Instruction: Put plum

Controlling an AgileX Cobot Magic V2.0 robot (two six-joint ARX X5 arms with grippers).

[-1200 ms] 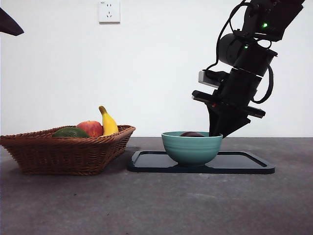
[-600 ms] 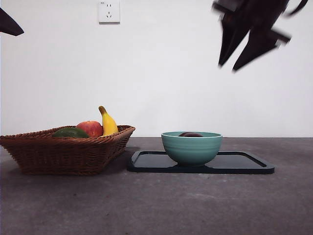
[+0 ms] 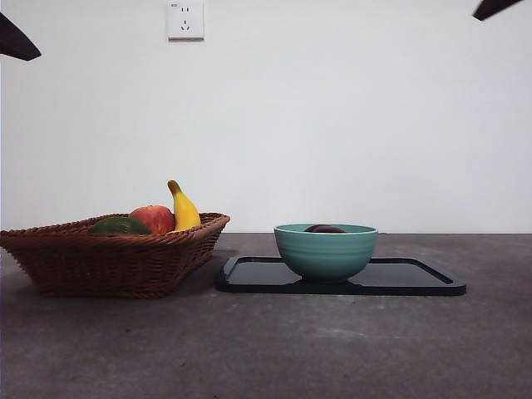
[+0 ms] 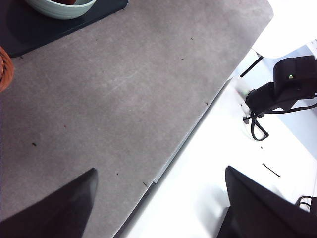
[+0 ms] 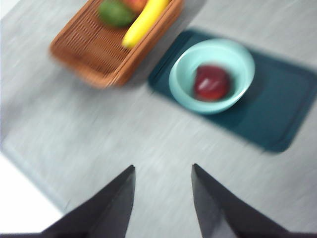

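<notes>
- The right pincer has gone up and away, jaws apart and empty
- The plum now sits in the bowl, so the job looks done
- The left pincer waits, spread wide and empty

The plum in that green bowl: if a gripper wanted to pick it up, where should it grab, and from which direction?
Probably from straight above. The plum sits low inside the bowl, whose wall rings it, so a sideways approach looks blocked. It is rounded, so gripping across its widest middle, one jaw on each side, seems safest. Both grippers are away from it now.
</notes>
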